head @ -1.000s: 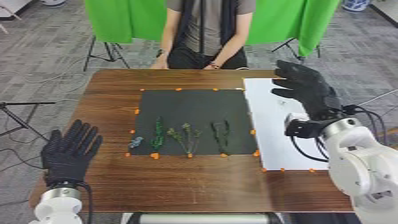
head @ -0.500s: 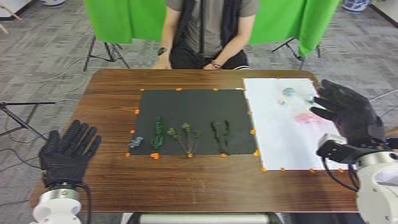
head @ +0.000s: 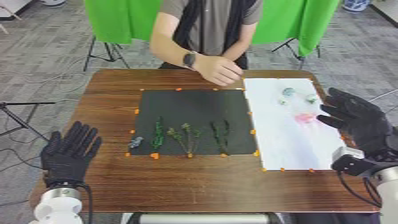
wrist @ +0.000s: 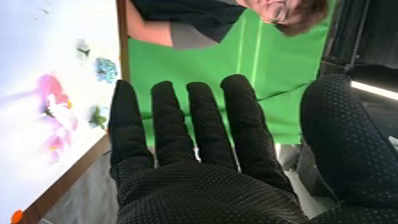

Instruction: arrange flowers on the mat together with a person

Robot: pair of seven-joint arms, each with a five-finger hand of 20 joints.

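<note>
1 person's hand raised, 1 mat, 1 sheet

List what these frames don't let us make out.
- Person's raised hand, head view: too blurred to tell whether it holds anything small.
- Pink flowers, head view: too small and washed out to count; in the right wrist view the petals blur together in glare.
- Green sprigs on the dark mat, head view: too small to tell real from artificial.
- White sheet: edge partly hidden by the right hand, head view.
</note>
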